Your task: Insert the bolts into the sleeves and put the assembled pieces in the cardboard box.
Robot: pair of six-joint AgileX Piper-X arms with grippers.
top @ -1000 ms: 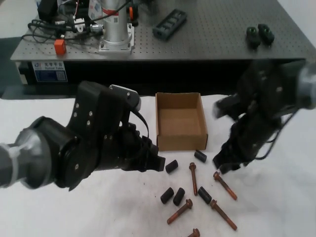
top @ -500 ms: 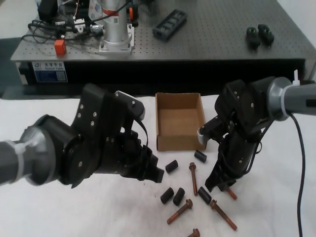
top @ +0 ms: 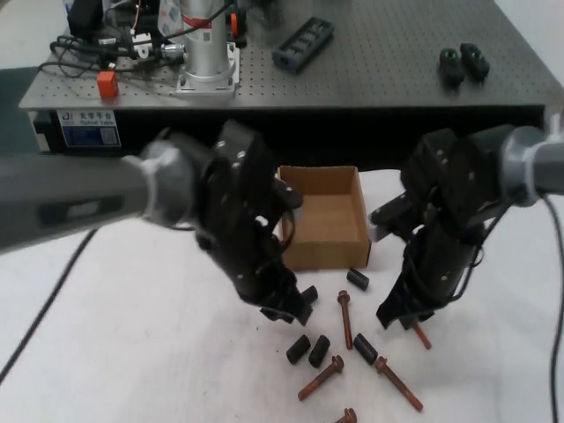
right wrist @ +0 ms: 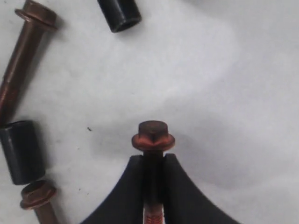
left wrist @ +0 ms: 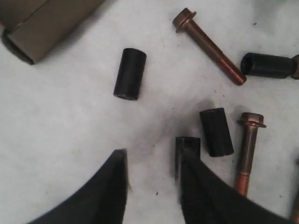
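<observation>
Bright, even light from above; the white cloth bench cover [top: 115, 352] is near washed out. Soft grey shadows only: a smudge beside the short black cylindrical sleeve [left wrist: 216, 131], a faint halo round the copper-coloured hex-head bolt [right wrist: 153, 136]. The grey left arm tube [top: 62, 207] is motion-blurred.

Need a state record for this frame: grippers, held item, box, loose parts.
left gripper: open, holding nothing, above the loose sleeves
right gripper: shut on a bolt, gripped by the shank with the head past the fingertips
cardboard box: open-topped, no pieces seen inside
loose bolts: several lying flat on the white cloth in front of the box
task progress: nothing boxed yet
</observation>
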